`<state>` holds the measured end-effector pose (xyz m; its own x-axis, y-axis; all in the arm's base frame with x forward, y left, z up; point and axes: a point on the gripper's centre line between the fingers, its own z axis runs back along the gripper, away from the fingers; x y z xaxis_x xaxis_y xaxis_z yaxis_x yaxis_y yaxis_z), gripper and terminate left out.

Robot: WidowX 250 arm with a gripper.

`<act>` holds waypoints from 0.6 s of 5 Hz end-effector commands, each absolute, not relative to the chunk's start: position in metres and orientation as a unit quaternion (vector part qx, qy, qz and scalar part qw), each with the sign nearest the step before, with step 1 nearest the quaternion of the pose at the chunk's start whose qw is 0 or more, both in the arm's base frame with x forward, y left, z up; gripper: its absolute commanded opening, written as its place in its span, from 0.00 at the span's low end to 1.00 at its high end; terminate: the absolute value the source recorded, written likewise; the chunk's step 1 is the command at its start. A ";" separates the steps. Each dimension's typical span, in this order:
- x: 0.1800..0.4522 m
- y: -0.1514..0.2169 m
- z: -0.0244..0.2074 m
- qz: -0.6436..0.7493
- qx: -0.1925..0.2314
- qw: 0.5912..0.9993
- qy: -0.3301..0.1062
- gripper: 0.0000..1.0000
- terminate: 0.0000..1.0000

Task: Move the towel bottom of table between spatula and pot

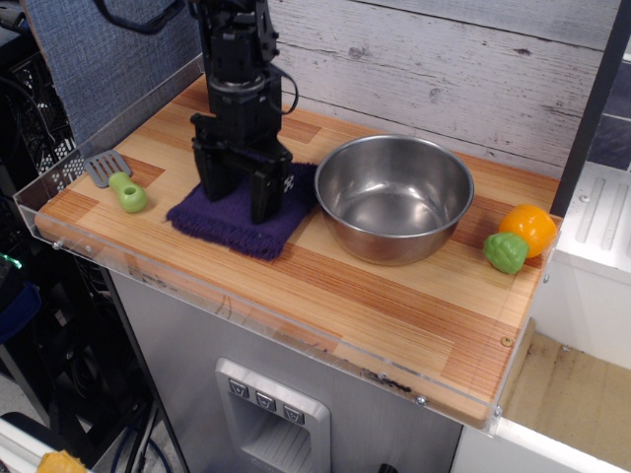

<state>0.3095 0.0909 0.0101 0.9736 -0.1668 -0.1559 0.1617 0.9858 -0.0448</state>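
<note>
The dark purple towel lies flat on the wooden table, between the spatula at the left and the steel pot at the right, its right corner close to the pot's side. My black gripper stands upright over the towel's middle. Its jaws are spread apart, with both fingertips pressed down on the cloth and nothing pinched between them. The spatula has a grey slotted blade and a lime-green handle. The pot is upright and empty.
An orange toy vegetable and a green one sit at the table's right edge. A clear acrylic rim runs along the front and left edges. A grey plank wall stands behind.
</note>
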 end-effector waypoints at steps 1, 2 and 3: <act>0.267 0.096 0.013 -0.099 -0.015 0.989 0.113 1.00 0.00; 0.267 0.100 0.018 -0.097 -0.010 0.990 0.105 1.00 0.00; 0.289 0.102 0.032 -0.090 -0.018 0.994 0.060 1.00 0.00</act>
